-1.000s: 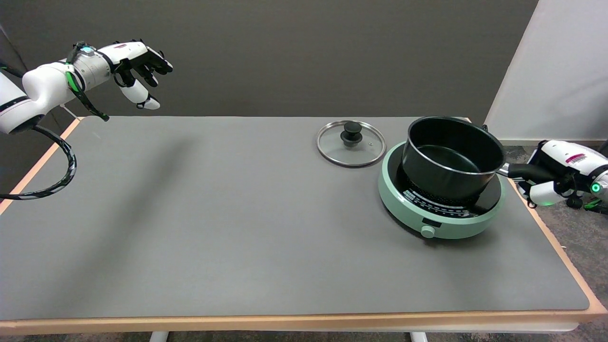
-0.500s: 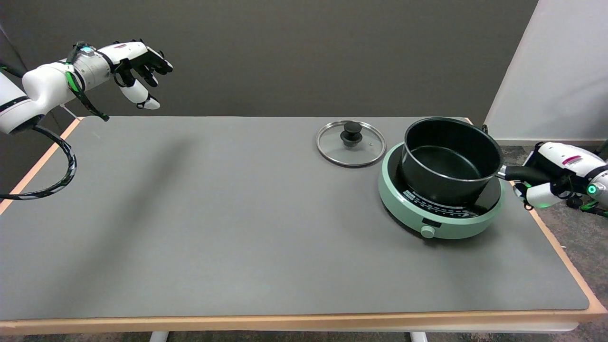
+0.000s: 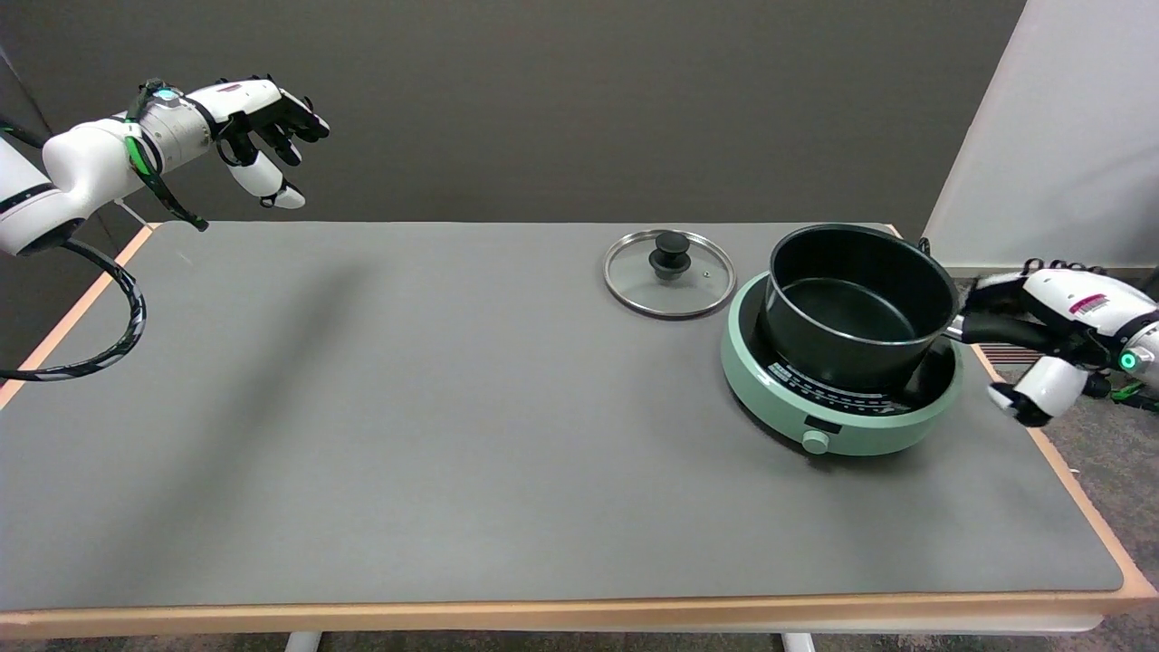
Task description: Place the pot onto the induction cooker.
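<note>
The black pot [image 3: 858,312] stands upright on the mint-green induction cooker [image 3: 770,385] at the table's right side. Its black handle [image 3: 994,330] points right, past the table edge. My right hand [image 3: 1067,312] is at the end of that handle with its fingers spread. The upper fingers are lifted above the handle and the thumb [image 3: 1041,394] hangs well below it. The handle passes between them, and no closed grip on it shows.
A glass lid [image 3: 670,272] with a black knob lies flat just left of the cooker. The idle left hand [image 3: 258,113] hovers at the upper left. The table's right edge [image 3: 1068,480] runs close beside the cooker.
The pot has settled level on the cooker after being tilted and slightly raised. My right hand's fingers have spread apart from the handle, with the thumb dropping below it.
</note>
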